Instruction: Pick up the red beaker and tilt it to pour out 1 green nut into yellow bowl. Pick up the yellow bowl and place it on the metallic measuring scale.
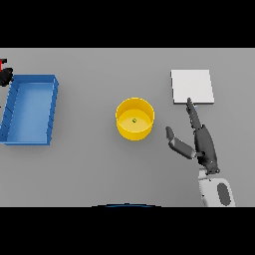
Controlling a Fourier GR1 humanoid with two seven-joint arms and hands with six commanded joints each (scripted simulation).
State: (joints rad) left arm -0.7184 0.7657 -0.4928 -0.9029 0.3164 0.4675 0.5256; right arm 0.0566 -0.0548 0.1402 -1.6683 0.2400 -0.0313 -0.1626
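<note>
- Head view: one yellow bowl (135,119) stands upright near the middle of the grey counter (99,169). It is round, with straight walls and an open top.
- One small green nut (134,120) lies on the bowl's floor, about at its centre.
- One scale (192,86) lies flat to the right of the bowl and farther back, well apart from it. It shows as a pale square plate, more white than metallic.
- One blue tray (30,109) sits at the left side of the counter, rectangular with raised walls, well apart from the bowl.
- The red beaker (3,64) is cut off by the left edge of the view; only a sliver of red shows, behind the tray's far corner. How it stands cannot be told.
- A dark shape (5,76) just below that sliver is likely the left hand. It too is cut by the edge, and whether its fingers are clenched or released cannot be told.
- The right hand (205,144) is over the counter to the right of the bowl, apart from it. Its fingers (191,110) are stretched straight, released, their tips at the near edge of the scale; the thumb (178,143) spreads toward the bowl. It holds nothing.
</note>
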